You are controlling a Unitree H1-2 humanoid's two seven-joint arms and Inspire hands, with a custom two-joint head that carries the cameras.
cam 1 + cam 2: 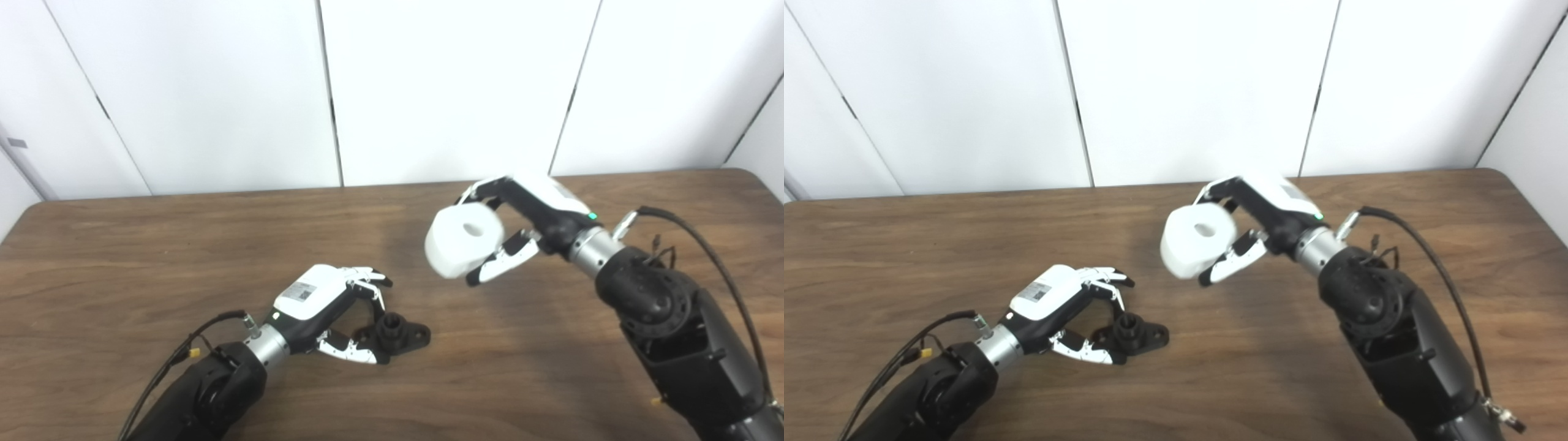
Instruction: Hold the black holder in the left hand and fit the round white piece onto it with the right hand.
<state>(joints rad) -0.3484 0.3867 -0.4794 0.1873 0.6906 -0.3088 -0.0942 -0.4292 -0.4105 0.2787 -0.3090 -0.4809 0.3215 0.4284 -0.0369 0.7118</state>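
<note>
Right hand (520, 223) gripping white piece (463, 240), aloft

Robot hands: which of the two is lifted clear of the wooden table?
The right robot hand, gripping the round white piece in the air. The left robot hand sits low at the black holder on the table.

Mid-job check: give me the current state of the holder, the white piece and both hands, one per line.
black holder: lying on the table, post pointing up, nothing fitted on it.
round white piece: held in the air above the table, its centre hole showing, apart from the holder.
left hand: closing around the holder's near side; firm grip cannot be told.
right hand: shut on the white piece.
</note>
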